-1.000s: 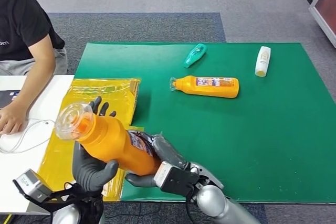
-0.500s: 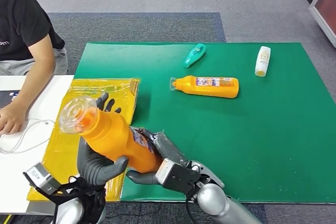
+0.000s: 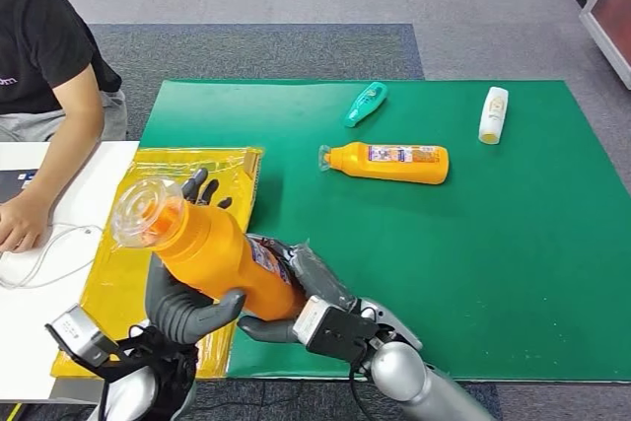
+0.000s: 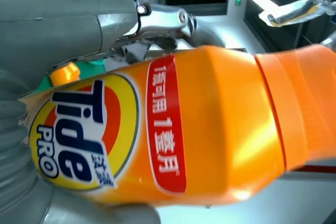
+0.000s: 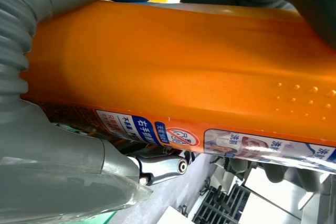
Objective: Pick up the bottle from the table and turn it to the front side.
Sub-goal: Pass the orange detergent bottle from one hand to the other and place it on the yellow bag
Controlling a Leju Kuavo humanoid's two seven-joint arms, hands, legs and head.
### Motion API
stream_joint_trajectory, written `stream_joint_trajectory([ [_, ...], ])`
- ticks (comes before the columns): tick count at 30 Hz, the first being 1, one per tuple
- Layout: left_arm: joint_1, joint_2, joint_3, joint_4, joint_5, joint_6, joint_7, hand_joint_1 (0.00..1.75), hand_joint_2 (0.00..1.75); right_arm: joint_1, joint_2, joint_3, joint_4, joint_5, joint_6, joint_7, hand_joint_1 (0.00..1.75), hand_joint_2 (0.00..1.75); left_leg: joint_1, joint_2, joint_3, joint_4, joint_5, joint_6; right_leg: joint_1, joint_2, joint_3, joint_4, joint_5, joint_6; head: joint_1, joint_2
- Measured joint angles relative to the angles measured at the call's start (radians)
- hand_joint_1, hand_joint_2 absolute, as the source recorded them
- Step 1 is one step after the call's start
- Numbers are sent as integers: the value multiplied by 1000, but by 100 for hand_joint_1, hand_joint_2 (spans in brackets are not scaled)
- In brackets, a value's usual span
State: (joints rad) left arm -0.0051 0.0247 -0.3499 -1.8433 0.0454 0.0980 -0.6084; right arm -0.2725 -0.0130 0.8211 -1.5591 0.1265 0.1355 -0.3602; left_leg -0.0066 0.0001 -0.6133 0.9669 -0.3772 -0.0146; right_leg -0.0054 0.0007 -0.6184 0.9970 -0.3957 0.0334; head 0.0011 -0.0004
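- Robot hand on the left (image 3: pixel 182 308) cradles the orange bottle (image 3: pixel 216 258) from below near its neck; the right robot hand (image 3: pixel 298 298) grips its base. It is held above the tabletop's (image 3: pixel 483 273) near-left corner, presumably to roll it.
- On the tabletop beyond lie another orange bottle (image 3: pixel 390 162), a teal one (image 3: pixel 366 103) and a white one (image 3: pixel 493 113), all well apart.
- Left wrist view: the front label (image 4: pixel 79 135) faces this camera.
- Right wrist view: the back label (image 5: pixel 206 140) shows.

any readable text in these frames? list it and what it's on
"Tide PRO": front label of the held orange bottle, left wrist view.
Red panel beside it: white Chinese characters with a "1"; not sure of them.
Back label strip, right wrist view: "右手" and "洗"; the rest too small or cut off.
Lying orange bottle, teal tube, white bottle: too small.
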Motion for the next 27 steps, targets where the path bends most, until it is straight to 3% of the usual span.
stream_joint_trajectory([
  [2,-1,0,0,0,-2,0,0,159,175,-1,0,0,0,0,0,0,175,175,0,0,0,0,0,0,0,0,0,0,0,0,0,0],
  [3,-6,1,-3,1,-3,-2,0,129,175,-3,0,-1,0,2,-1,0,175,175,0,0,0,0,0,0,0,0,0,0,0,0,0,0],
  [6,-26,6,-11,6,-3,-17,6,17,175,-10,0,-5,0,9,-5,-2,175,175,0,0,0,0,0,0,0,0,0,0,0,0,0,0],
  [7,-30,7,-12,7,-1,-21,10,9,175,-10,0,-5,0,10,-6,-4,175,175,0,0,0,0,0,0,0,0,0,0,0,0,0,0],
  [14,-60,17,-12,14,-7,-52,31,0,175,-9,0,-6,0,52,-32,-13,175,175,0,0,0,0,0,0,0,0,0,0,0,0,0,0],
  [26,-84,31,0,16,-2,-118,77,0,175,-9,0,-6,0,208,-113,-29,175,175,0,0,0,0,0,0,0,0,0,0,0,0,0,0],
  [27,-85,31,2,17,0,-122,80,42,175,-9,0,-6,0,217,-116,-30,175,175,0,0,0,0,0,0,0,0,0,0,0,0,0,0],
])
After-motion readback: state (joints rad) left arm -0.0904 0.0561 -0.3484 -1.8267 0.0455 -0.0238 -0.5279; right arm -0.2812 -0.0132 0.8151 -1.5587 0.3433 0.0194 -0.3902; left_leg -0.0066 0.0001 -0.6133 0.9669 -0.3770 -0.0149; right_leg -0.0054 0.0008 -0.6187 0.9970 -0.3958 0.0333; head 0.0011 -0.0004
